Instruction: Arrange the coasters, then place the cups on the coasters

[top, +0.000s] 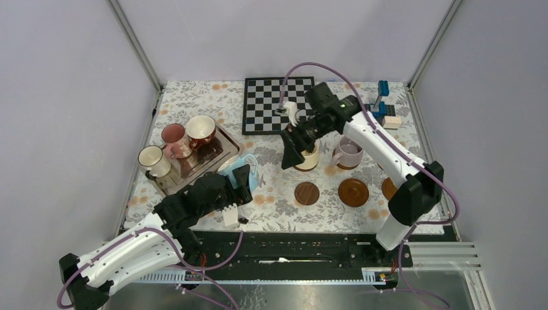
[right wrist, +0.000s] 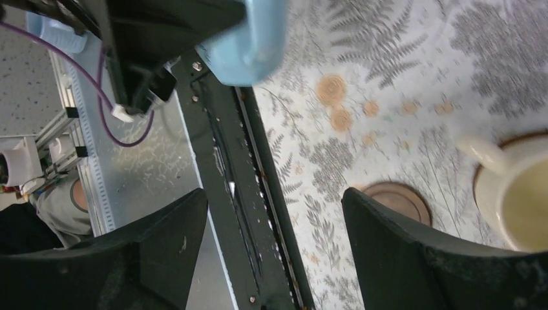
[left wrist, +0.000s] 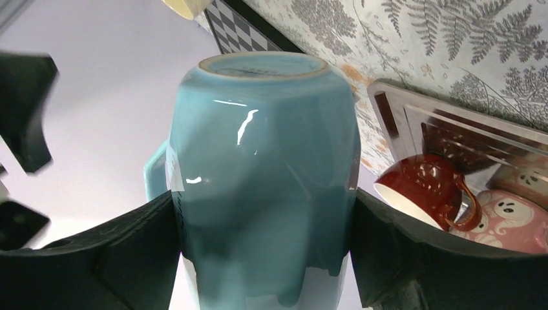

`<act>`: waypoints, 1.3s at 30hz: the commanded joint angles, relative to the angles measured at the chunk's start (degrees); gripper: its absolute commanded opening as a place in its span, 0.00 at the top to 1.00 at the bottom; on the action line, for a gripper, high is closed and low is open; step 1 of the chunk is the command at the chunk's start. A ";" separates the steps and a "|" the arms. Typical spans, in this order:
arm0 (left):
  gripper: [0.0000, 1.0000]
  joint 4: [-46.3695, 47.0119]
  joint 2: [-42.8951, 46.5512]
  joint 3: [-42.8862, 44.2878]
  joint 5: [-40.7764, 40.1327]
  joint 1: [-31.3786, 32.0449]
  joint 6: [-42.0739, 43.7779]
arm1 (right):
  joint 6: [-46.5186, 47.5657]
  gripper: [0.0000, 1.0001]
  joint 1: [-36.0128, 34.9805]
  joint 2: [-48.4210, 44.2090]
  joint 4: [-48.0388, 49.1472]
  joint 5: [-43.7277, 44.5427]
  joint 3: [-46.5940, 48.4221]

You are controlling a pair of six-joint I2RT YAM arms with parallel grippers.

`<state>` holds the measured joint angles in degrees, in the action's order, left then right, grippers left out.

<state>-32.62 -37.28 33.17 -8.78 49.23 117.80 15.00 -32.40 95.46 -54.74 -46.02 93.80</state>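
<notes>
Tray (top: pixel 187 169): a metal tray at the left of the table, and every place below is given from it.
Mugs on the tray: the white mug with the dark rim (top: pixel 154 159), the pink mug (top: pixel 173 137) and the dark red mug (top: pixel 201 129) stand close together here, not yet on coasters.
Left gripper (left wrist: pixel 262 200): just right of the tray, its fingers clamped on the sides of the light blue mug (left wrist: pixel 265 129). The handle is clear to one side, which looks like a carrying hold for taking it to a coaster.
Small dark coaster (top: pixel 307 192): right of the tray and bare. It is probably the nearest free spot for the blue mug.
Cream mug (top: pixel 309 158): further right of the tray, apparently on a coaster of its own.
Right gripper (right wrist: pixel 274 200): at the cream mug, its fingers apart with only cloth between them. The mug sits outside them, so I judge nothing is held.
Lilac mug (top: pixel 349 153): further right again, on a coaster.
Larger coaster (top: pixel 353 192): below the lilac mug, bare.
Last coaster (top: pixel 389 188): farthest from the tray, half hidden by the right arm.
Chessboard (top: pixel 278 103): behind and right of the tray, no part of the job.
Surface: a fern-printed cloth (top: pixel 278 210) with orange spots. It is flat, so coasters should lie level.
Room: plain pale walls, metal frame posts, and a dark rail along the near edge.
</notes>
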 commanded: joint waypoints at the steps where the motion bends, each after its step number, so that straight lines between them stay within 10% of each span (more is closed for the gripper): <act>1: 0.86 7.18 0.19 2.98 5.00 0.34 16.68 | 2.00 0.18 -5.69 3.28 -5.20 0.27 7.37; 30: 0.87 8.18 -1.68 1.83 13.80 1.76 24.05 | 8.22 0.27 -13.67 23.02 -20.21 0.74 29.41; 39: 0.87 8.62 -1.84 1.82 14.97 2.16 24.47 | 13.21 0.47 -14.97 26.77 -26.38 -1.67 32.43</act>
<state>-31.31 -39.62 33.17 3.42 51.09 118.58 24.97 -46.39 120.79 -76.03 -44.82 123.09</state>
